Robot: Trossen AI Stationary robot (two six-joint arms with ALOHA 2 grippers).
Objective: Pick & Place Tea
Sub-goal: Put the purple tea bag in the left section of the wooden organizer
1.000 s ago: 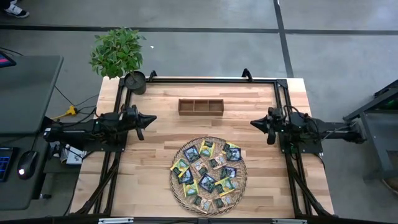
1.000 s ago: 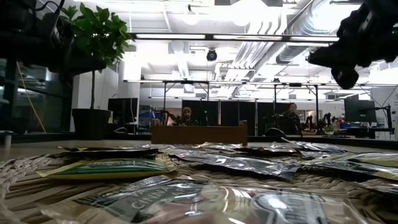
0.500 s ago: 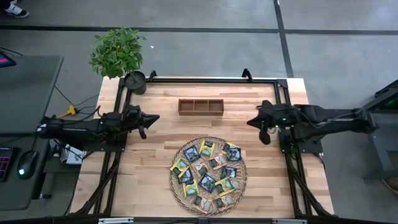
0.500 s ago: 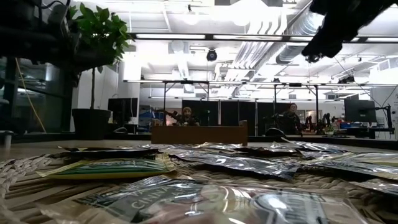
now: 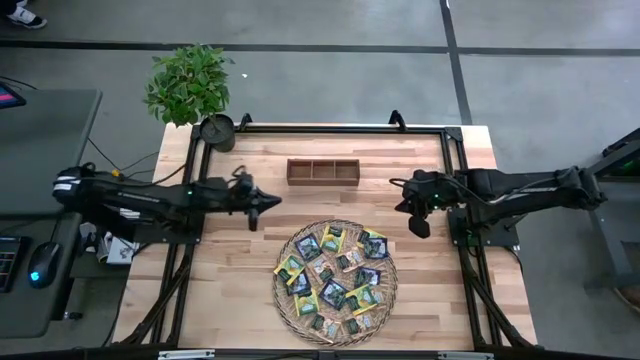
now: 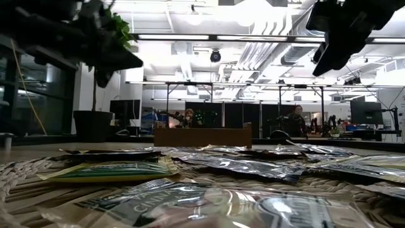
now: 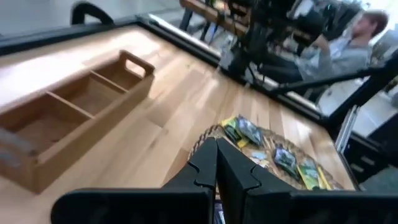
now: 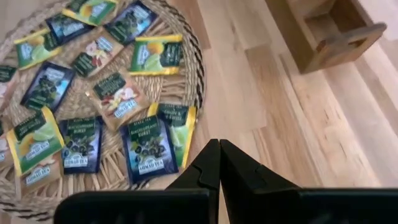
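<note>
The tea is a heap of small blue, green and yellow sachets lying flat on a round woven tray near the table's front edge. It also shows in the right wrist view and the left wrist view. My left gripper hangs shut over bare wood to the left of the tray's far side, pointing almost level. My right gripper hangs shut over bare wood beyond the tray's far right rim, slanting down. Neither holds anything.
A wooden box with three compartments stands on the table beyond the tray. A potted plant sits at the far left corner. Black frame rails run along the table's edges. Bare wood lies between box and tray. A person sits in the room behind.
My left gripper has reached out toward the table's right edge, over the middle of the table. My right gripper has moved toward the left edge, sunk a little and tipped its fingers downward toward the tray. The tea and the box have stayed still.
</note>
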